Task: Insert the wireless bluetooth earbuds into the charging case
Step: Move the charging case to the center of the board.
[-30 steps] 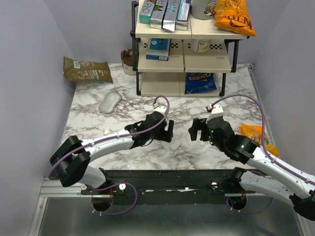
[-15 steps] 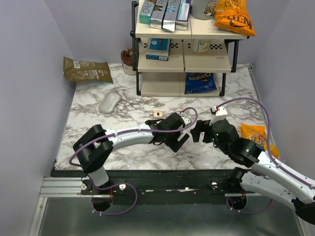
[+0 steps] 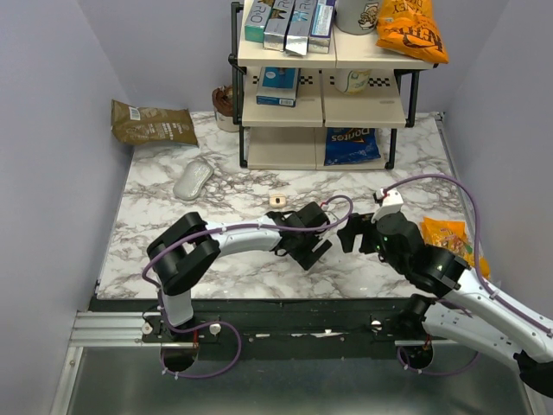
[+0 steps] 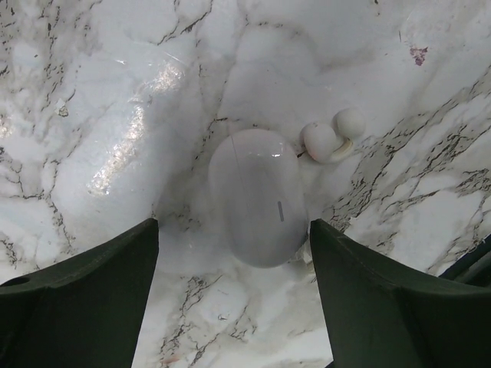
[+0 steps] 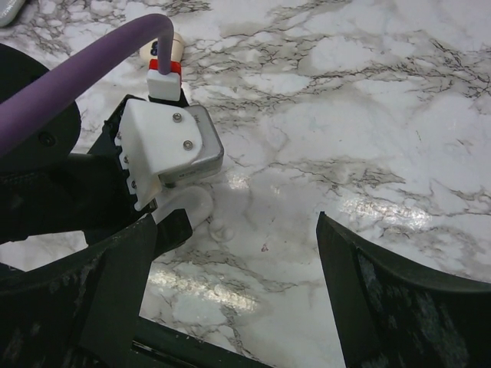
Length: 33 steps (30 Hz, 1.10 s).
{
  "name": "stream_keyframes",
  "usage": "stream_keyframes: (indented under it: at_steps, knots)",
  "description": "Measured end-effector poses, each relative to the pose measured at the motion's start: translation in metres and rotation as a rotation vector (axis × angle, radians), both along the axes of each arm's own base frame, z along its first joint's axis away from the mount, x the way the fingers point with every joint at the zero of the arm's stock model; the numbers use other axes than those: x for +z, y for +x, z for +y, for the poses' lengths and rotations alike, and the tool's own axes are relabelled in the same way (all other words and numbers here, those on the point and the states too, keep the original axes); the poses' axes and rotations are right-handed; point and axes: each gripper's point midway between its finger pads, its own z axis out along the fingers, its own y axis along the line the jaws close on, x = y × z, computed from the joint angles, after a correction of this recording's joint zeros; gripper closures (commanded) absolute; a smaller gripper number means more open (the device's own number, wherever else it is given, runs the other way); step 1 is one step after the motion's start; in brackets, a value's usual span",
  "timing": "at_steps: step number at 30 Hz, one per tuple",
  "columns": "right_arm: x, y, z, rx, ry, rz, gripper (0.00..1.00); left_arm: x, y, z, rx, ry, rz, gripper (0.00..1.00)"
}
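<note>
The white oval charging case (image 4: 257, 195) lies on the marble. Its near end sits between the fingers of my left gripper (image 4: 234, 222), which is open; the right finger nearly touches it. Two small pale rounded pieces (image 4: 330, 138), earbud-like, rest against the case's far right side. In the top view the left gripper (image 3: 313, 246) hides the case. A small beige block (image 3: 276, 200) with a dark centre lies behind the left arm. My right gripper (image 3: 350, 232) hovers open just right of the left one. Its wrist view shows the case (image 5: 192, 203) and a pale piece (image 5: 222, 228) under the left wrist.
A pale, shallow dish (image 3: 193, 180) lies at the back left, with a brown bag (image 3: 153, 123) behind it. A shelf rack (image 3: 324, 95) of boxes stands at the back, a blue chip bag (image 3: 352, 145) on its bottom shelf. An orange snack bag (image 3: 449, 238) lies right of the right arm.
The left arm shifted a little right and came down to the table, uncovering the beige block. Its jaws narrowed a little. The right gripper shifted slightly.
</note>
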Motion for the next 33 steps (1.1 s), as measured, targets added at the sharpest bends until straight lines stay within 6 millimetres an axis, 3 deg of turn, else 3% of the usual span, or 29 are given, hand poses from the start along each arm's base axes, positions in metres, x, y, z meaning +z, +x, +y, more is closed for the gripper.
stream_keyframes:
  at_steps: [15, 21, 33]
  knots:
    - [0.005, -0.002, -0.003, -0.004, 0.017, -0.013, 0.07, 0.002, 0.012, -0.005, -0.122, 0.027, -0.059, 0.5]
    - [0.011, -0.004, -0.005, -0.001, 0.032, -0.029, 0.07, 0.004, 0.02, -0.007, -0.207, 0.035, -0.111, 0.43]
    - [0.02, -0.007, -0.011, 0.009, 0.02, -0.047, 0.07, 0.014, 0.073, -0.009, -0.291, 0.023, -0.264, 0.23]
